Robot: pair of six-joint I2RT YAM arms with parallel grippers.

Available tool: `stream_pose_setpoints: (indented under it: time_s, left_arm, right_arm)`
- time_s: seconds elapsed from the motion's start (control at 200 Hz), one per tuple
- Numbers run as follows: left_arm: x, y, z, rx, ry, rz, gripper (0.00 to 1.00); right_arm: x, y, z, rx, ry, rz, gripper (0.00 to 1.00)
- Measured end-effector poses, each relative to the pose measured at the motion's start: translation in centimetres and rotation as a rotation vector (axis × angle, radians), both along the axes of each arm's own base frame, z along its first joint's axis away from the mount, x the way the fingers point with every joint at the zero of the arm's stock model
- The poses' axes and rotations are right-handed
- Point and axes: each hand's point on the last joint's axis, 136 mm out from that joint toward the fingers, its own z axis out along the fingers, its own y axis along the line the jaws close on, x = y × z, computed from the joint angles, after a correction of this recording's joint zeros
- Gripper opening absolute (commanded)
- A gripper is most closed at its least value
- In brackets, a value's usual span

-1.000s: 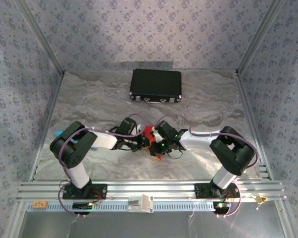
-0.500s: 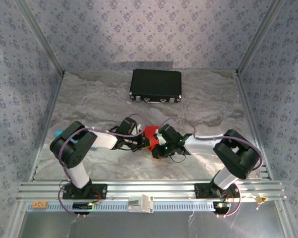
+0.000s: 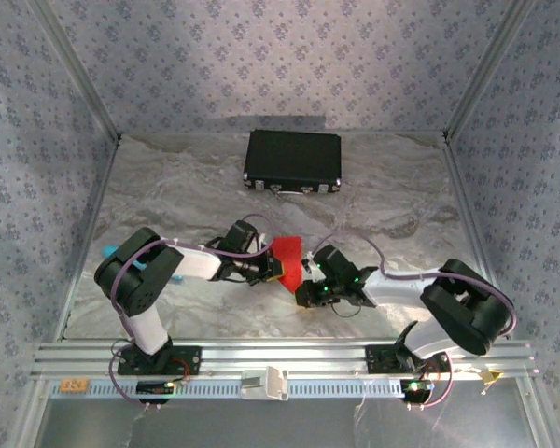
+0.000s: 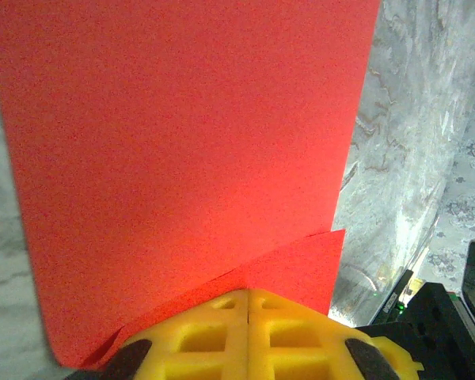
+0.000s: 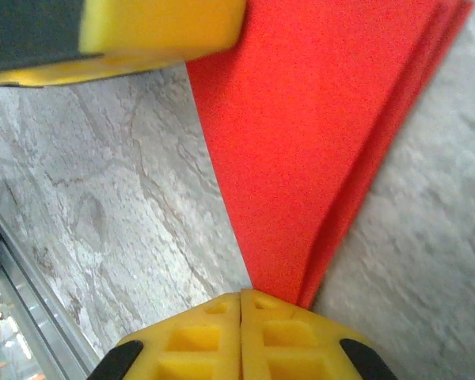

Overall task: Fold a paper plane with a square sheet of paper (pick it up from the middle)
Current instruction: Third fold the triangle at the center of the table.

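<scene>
Paper plane (image 3: 287, 252): thin red, folded, pointed | L pincer (image 4: 248, 297) clamped on it | R pincer (image 5: 241, 299) shut, sliding over its tip

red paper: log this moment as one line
stage: mid-fold | red paper: folded, tapering | left hand: shut on it | right hand: shut, pressing along its tip

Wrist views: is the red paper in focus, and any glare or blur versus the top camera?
Left wrist: red paper grainy, glowing brighter toward its lower middle, no hard glare. Right wrist: paper edges fairly crisp; the yellow pad at top left is soft. Top external: even light, soft shadow behind the black case.
</scene>
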Motion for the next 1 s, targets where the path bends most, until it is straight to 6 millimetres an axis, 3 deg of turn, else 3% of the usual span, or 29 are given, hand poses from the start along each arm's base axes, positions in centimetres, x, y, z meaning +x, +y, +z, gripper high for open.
stream_pose_setpoints:
  time_s: [0.16, 0.265, 0.385, 0.495, 0.805, 0.999]
  left_arm:
    - [0.0, 0.0, 0.0, 0.000, 0.000, 0.000, 0.00]
    - [0.0, 0.0, 0.0, -0.001, 0.000, -0.001, 0.00]
    - [0.0, 0.0, 0.0, 0.000, -0.002, -0.002, 0.00]
    - [0.0, 0.0, 0.0, -0.001, -0.002, -0.003, 0.00]
    - [0.0, 0.0, 0.0, -0.001, -0.002, -0.003, 0.00]
    - [0.1, -0.1, 0.1, 0.000, -0.008, -0.008, 0.00]
  right_arm:
    - [-0.8, -0.9, 0.2, -0.007, 0.022, -0.016, 0.08]
    - [-0.9, -1.3, 1.5, -0.002, 0.014, -0.022, 0.08]
    - [0.4, -0.5, 4.1, 0.048, -0.038, -0.029, 0.07]
    - [1.9, 0.8, 5.1, 0.058, -0.051, -0.023, 0.07]
    - [3.6, 2.4, 2.0, -0.005, 0.020, -0.025, 0.08]
    - [3.5, 0.7, 0.2, -0.040, 0.050, -0.072, 0.00]
